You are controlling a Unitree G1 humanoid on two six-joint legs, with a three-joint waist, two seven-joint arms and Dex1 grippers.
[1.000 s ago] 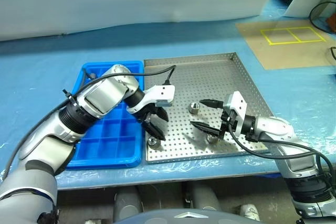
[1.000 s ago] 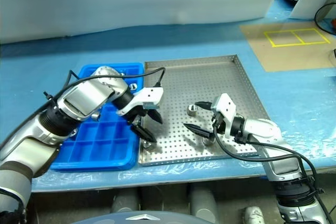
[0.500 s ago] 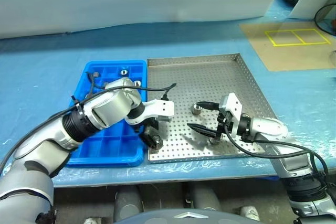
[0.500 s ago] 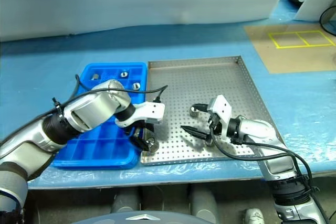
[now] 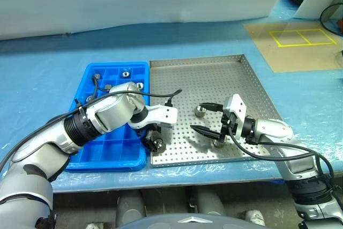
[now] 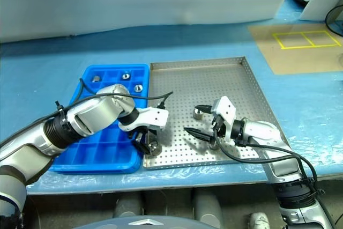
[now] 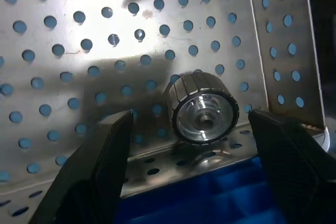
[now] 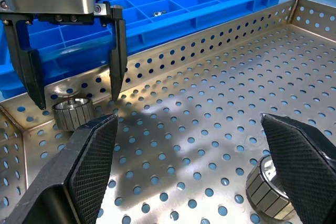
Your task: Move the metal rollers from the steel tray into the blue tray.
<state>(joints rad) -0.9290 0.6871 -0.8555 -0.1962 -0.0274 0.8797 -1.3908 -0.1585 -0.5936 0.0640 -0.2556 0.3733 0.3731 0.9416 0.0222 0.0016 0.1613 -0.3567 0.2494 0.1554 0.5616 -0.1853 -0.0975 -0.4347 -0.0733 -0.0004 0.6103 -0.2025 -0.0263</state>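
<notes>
Left gripper (image 8: pixel 73 85) points steeply down, fingers apart astride a roller (image 7: pixel 201 109) at the steel tray's (image 5: pixel 214 73) corner; right gripper (image 5: pixel 210 117) hovers near level, wide apart.

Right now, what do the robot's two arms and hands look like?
Both arms are silver-grey metal with black ribbed joints and loose black cables. Each hand, left and right, has a white housing and two black pointed fingers.
</notes>
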